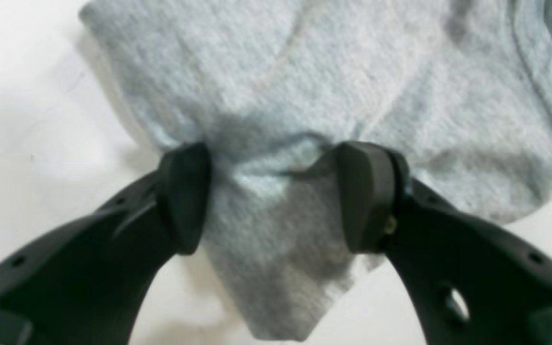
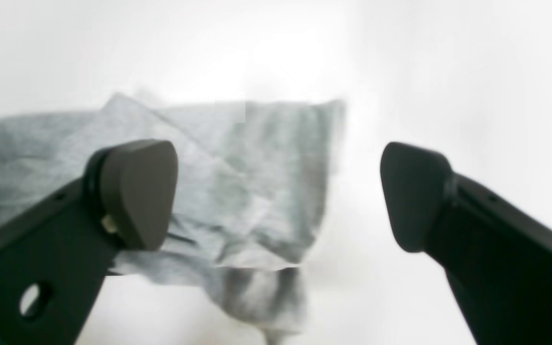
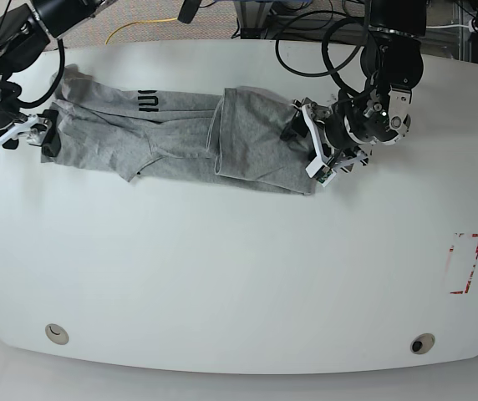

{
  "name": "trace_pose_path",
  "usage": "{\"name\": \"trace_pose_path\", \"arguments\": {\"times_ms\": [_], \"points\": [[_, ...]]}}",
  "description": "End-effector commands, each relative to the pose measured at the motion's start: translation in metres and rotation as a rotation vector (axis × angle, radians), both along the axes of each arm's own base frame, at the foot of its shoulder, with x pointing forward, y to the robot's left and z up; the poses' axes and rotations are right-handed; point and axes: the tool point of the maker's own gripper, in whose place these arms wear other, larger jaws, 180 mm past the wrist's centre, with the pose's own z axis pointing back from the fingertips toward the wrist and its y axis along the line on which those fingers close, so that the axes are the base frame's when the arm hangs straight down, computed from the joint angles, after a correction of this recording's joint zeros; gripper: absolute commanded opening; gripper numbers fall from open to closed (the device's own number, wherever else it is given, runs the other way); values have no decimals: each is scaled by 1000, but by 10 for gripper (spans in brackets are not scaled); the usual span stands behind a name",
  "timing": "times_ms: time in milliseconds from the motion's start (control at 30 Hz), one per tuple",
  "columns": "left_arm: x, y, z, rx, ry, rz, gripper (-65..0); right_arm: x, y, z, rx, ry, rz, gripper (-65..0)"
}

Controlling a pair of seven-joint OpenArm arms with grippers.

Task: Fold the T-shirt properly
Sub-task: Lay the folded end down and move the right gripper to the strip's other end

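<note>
The heather-grey T-shirt [image 3: 180,134] lies in a long crumpled band across the far part of the white table [image 3: 239,276]. Some black lettering [image 3: 149,101] shows near its back edge. My left gripper [image 3: 307,152] is at the shirt's right end. In the left wrist view the left gripper [image 1: 273,153] is open, its jaws on either side of a raised fold of the T-shirt [image 1: 304,72]. My right gripper [image 3: 48,134] is at the shirt's left end. In the right wrist view the right gripper [image 2: 276,191] is wide open and empty, with the T-shirt [image 2: 237,167] beyond its left finger.
A red-outlined rectangle [image 3: 465,263] is marked on the table at the right. Two round fittings [image 3: 55,334] [image 3: 423,344] sit near the front edge. Cables [image 3: 306,42] hang over the back edge by the left arm's base.
</note>
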Motion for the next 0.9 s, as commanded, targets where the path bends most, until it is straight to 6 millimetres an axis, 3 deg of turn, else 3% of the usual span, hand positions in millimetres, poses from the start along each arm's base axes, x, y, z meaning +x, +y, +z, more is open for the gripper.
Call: {"name": "trace_pose_path", "arguments": {"times_ms": [0,233,500,667,867], "points": [[3,0,2,-9,-17,1,-253,-4,-26,-1,21,-2,-49,0],[2,10,-4,5,-11,7,-253,-15,-57,-35,220,40,-148,0],[3,10,-2,3,-17,6,-253,-19,-46,-63,386,67,-150,0],[3,10,-2,5,-18,5,-253,-22,-20,-72,385,89,-103,0],[4,9,0,3,-23,5,-253,-14,33,-69,389,65,32,0]]}}
